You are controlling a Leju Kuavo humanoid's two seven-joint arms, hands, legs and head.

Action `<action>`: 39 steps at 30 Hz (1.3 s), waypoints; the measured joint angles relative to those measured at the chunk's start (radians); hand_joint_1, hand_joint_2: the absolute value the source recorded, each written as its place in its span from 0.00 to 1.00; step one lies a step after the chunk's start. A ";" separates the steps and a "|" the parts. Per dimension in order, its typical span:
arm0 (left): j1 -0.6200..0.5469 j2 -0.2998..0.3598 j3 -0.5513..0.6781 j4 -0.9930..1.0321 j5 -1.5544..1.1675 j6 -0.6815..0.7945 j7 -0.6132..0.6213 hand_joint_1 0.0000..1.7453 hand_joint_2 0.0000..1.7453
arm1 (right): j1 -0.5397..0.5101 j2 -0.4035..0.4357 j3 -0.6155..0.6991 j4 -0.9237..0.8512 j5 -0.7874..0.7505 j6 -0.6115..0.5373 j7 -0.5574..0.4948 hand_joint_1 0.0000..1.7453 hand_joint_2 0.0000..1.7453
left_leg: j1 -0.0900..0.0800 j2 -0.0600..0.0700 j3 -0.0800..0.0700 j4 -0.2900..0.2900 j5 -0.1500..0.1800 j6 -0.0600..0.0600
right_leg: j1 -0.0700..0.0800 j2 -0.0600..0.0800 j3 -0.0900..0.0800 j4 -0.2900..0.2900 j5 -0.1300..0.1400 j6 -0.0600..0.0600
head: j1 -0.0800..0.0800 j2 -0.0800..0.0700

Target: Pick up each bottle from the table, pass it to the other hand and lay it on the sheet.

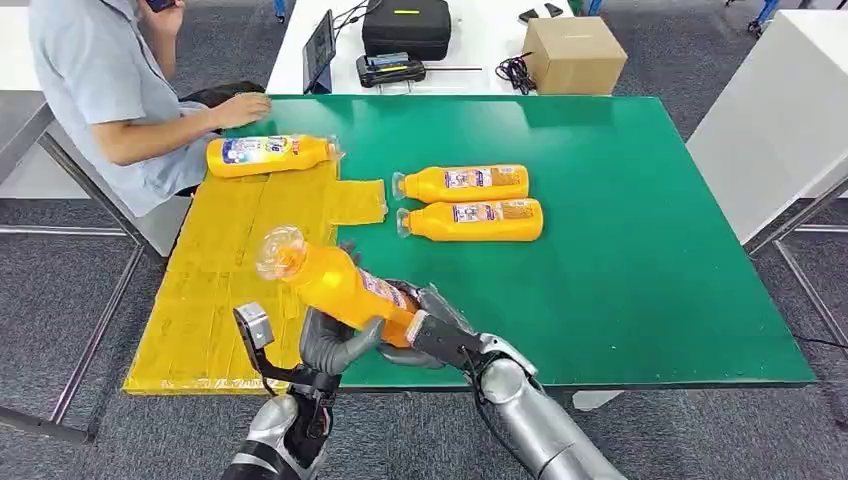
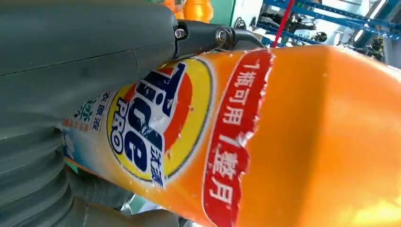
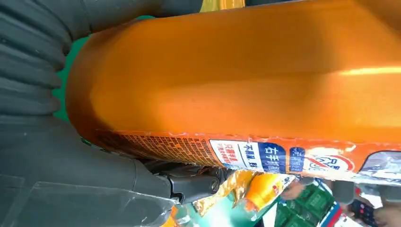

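Observation:
An orange bottle (image 1: 325, 280) with a clear cap hangs tilted over the table's near edge, cap toward the yellow sheet (image 1: 215, 300). My right hand (image 1: 440, 330) grips its base end. My left hand (image 1: 335, 345) wraps it from below at mid-body. Up close, the left wrist view has the bottle's label (image 2: 156, 127) under my left hand's thumb (image 2: 85, 52). In the right wrist view the bottle's orange body (image 3: 246, 75) lies against my right hand (image 3: 56, 156). Another bottle (image 1: 270, 155) lies on the sheet's far end. Two more bottles (image 1: 465, 183) (image 1: 475, 220) lie side by side on the green table (image 1: 640, 250).
A person (image 1: 110, 90) sits at the table's far left corner, one hand (image 1: 245, 108) on its edge next to the sheet. Behind stands a white table with a black bag (image 1: 405, 25), a tablet (image 1: 320, 50) and a cardboard box (image 1: 572, 55). A white panel (image 1: 775, 120) stands on the right.

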 measured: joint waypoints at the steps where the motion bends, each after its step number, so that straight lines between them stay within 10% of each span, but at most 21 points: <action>1: 0.000 0.000 0.001 0.000 0.000 -0.001 -0.005 1.00 1.00 | -0.002 0.000 0.002 0.003 -0.003 -0.002 0.000 1.00 1.00 | 0.000 0.000 0.000 0.000 0.000 0.000 | 0.000 0.000 0.000 0.000 0.000 0.000 | 0.000 0.000; 6: 0.004 0.000 0.010 -0.008 -0.011 -0.003 -0.026 1.00 1.00 | -0.011 0.000 0.014 0.027 -0.016 -0.008 0.000 0.92 1.00 | 0.000 0.000 0.000 0.000 0.000 0.000 | 0.000 0.000 0.000 0.000 0.000 0.000 | 0.000 0.000; 7: 0.004 0.000 0.013 -0.009 -0.012 -0.003 -0.026 1.00 1.00 | -0.013 0.000 0.015 0.031 -0.016 -0.008 0.000 0.77 1.00 | 0.000 0.000 0.000 0.000 0.000 0.000 | 0.000 0.000 0.000 0.000 0.000 0.000 | 0.000 0.000; 8: 0.004 0.000 0.016 -0.010 -0.013 -0.003 -0.027 1.00 1.00 | -0.015 0.000 0.015 0.034 -0.016 -0.008 0.000 0.22 1.00 | 0.000 0.000 0.000 0.000 0.000 0.000 | 0.000 0.000 0.000 0.000 0.000 0.000 | 0.000 0.000; 10: 0.006 0.000 0.017 -0.015 -0.028 -0.002 -0.041 1.00 1.00 | -0.020 0.001 0.017 0.042 -0.017 -0.010 -0.001 0.22 1.00 | 0.000 0.000 0.000 0.000 0.000 0.000 | 0.000 0.000 0.000 0.000 0.000 0.000 | 0.000 0.000; 11: 0.007 0.000 0.020 -0.020 -0.042 0.002 -0.048 1.00 1.00 | -0.022 0.001 0.019 0.046 -0.016 -0.015 -0.001 0.00 1.00 | 0.000 0.000 0.000 0.000 0.000 0.000 | 0.000 0.000 0.000 0.000 0.000 0.000 | 0.000 0.000; 27: 0.077 0.000 0.050 -0.234 -0.540 0.263 -0.067 1.00 1.00 | 0.050 -0.022 -0.024 0.126 0.104 -0.183 0.063 0.00 1.00 | 0.000 0.000 -0.001 0.000 0.000 0.000 | 0.000 0.000 -0.001 0.000 0.000 0.000 | 0.000 0.000; 39: 0.064 0.048 0.085 -0.343 -1.540 0.538 0.264 1.00 1.00 | 0.132 -0.045 -0.240 -0.105 0.277 -0.235 0.070 0.00 1.00 | 0.000 0.000 -0.001 0.000 0.000 0.000 | 0.000 0.000 -0.001 0.000 0.000 0.000 | 0.000 0.000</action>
